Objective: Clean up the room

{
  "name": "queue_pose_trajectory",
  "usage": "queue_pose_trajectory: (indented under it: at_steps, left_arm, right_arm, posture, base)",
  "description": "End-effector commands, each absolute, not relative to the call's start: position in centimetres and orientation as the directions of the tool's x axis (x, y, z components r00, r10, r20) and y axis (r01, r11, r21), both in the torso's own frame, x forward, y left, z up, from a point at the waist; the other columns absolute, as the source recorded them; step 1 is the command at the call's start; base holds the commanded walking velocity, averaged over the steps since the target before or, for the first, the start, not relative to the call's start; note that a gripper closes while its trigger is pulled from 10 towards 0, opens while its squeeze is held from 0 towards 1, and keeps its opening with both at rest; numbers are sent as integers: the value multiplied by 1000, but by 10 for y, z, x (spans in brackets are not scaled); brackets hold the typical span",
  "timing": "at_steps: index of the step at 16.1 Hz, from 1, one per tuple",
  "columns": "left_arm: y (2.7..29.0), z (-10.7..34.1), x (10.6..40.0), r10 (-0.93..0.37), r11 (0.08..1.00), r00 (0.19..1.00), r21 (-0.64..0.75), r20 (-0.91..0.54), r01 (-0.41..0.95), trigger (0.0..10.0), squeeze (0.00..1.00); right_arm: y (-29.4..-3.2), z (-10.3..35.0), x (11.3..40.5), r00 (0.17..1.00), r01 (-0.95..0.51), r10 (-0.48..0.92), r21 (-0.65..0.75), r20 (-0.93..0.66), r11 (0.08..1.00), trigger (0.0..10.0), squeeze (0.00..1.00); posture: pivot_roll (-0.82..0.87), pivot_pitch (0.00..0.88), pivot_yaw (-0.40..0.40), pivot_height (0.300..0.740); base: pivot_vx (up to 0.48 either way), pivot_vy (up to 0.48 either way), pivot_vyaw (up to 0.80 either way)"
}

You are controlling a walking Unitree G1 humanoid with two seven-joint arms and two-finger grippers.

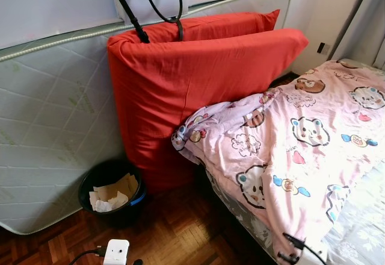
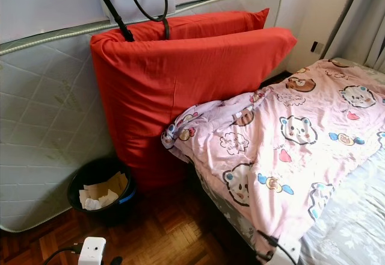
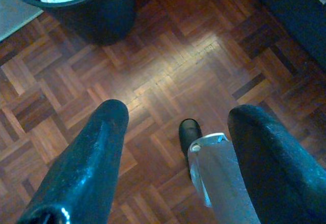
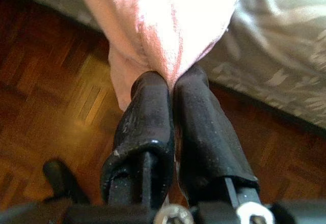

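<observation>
Pink cotton blanket printed with cartoon bears (image 1: 289, 144) is lying across the bed, spilling over the bed's near edge toward the dark parquet floor (image 1: 174, 229). At that edge the right pincer (image 4: 170, 89) is pinching a hanging fold of the blanket, its two black fingers (image 4: 147, 117) pressed together on the cloth. Under the blanket a grey patterned mattress sheet (image 1: 361, 229) is showing at the bed's near corner.

Two large red-covered cushions (image 1: 198, 78) are leaning upright against a pale quilted mattress (image 1: 48, 126) that is standing on its side along the wall, and the blanket's far corner is resting against the front cushion.

On the floor at the foot of the cushions a round black waste bin (image 1: 111, 196) is sitting, just beside the standing mattress. It is holding crumpled white paper and pieces of brown cardboard (image 1: 111, 194).

The left pincer (image 3: 178, 132) is hanging over bare parquet near the bin, its fingers spread wide apart and gripping nothing.
</observation>
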State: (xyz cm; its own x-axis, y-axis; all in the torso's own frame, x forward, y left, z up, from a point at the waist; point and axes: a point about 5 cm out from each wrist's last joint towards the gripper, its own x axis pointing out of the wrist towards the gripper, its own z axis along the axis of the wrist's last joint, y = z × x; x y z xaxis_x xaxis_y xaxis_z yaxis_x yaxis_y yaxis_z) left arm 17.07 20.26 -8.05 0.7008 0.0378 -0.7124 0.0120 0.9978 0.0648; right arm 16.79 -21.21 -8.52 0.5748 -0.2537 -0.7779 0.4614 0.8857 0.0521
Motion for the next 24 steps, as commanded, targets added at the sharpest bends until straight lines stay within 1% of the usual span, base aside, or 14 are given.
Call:
queue_pose_trajectory:
  at_steps: [1, 5, 6, 7, 8, 11, 12, 13, 14, 18, 20, 24]
  left_arm:
    - [201, -80, 172, 37, 998, 702, 68, -711, 16, 10000, 0]
    - [199, -80, 172, 35, 998, 704, 67, -710, 17, 10000, 0]
    - [199, -81, 172, 36, 998, 703, 68, -710, 17, 10000, 0]
    - [202, -81, 169, 40, 997, 697, 72, -716, 16, 10000, 0]
    - [204, -82, 168, 42, 997, 695, 73, -718, 16, 10000, 0]
    - [206, -81, 168, 42, 997, 693, 76, -720, 18, 10000, 0]
    - [206, -81, 168, 42, 997, 693, 76, -720, 19, 10000, 0]
    - [206, -81, 168, 41, 997, 693, 76, -720, 20, 10000, 0]
    - [205, -81, 169, 41, 997, 693, 76, -719, 21, 10000, 0]
    - [203, -81, 171, 44, 998, 693, 62, -720, 1, 10000, 0]
    - [204, -83, 169, 79, 995, 676, 17, -733, -98, 10000, 0]
    - [206, -83, 167, 65, 997, 669, 23, -741, -71, 10000, 0]
  right_arm:
    - [-206, -91, 159, 546, 444, -215, 63, -810, 894, 10000, 0]
    - [-200, -97, 147, 513, 402, -155, 77, -844, 912, 10000, 4]
    - [-201, -98, 146, 508, 402, -155, 74, -847, 913, 10000, 737]
    - [-203, -99, 142, 496, 406, -160, 65, -853, 911, 10000, 992]
    - [-204, -99, 141, 494, 406, -159, 66, -855, 911, 10000, 996]
    - [-205, -99, 141, 493, 395, -157, 59, -856, 917, 10000, 984]
    - [-204, -99, 141, 496, 369, -145, 57, -856, 928, 10000, 906]
    - [-204, -99, 142, 501, 355, -137, 58, -855, 933, 10000, 482]
    - [-202, -99, 143, 510, 346, -119, 77, -852, 935, 10000, 0]
    - [-197, -97, 147, 534, 324, -97, 97, -840, 941, 10000, 0]
    - [-196, -96, 150, 546, 296, -87, 95, -833, 950, 10000, 0]
    - [-193, -98, 148, 521, 270, -95, 58, -848, 961, 10000, 0]
  posture:
    - [29, 0, -1, 740]
    - [30, 0, -1, 740]
    - [31, 0, 0, 740]
    - [30, 0, 0, 740]
    - [29, 0, 0, 740]
    - [29, 0, 0, 740]
    - [28, 0, 0, 740]
    - [29, 0, 0, 740]
    - [29, 0, 0, 740]
    - [22, 0, 1, 740]
    - [25, 0, -2, 740]
    - [23, 0, 0, 740]
  base:
    - [0, 0, 0]
    - [0, 0, 0]
    - [0, 0, 0]
    - [0, 0, 0]
    - [0, 0, 0]
    - [0, 0, 0]
    - [0, 0, 0]
    - [0, 0, 0]
    - [0, 0, 0]
    - [0, 0, 0]
    - [0, 0, 0]
    - [0, 0, 0]
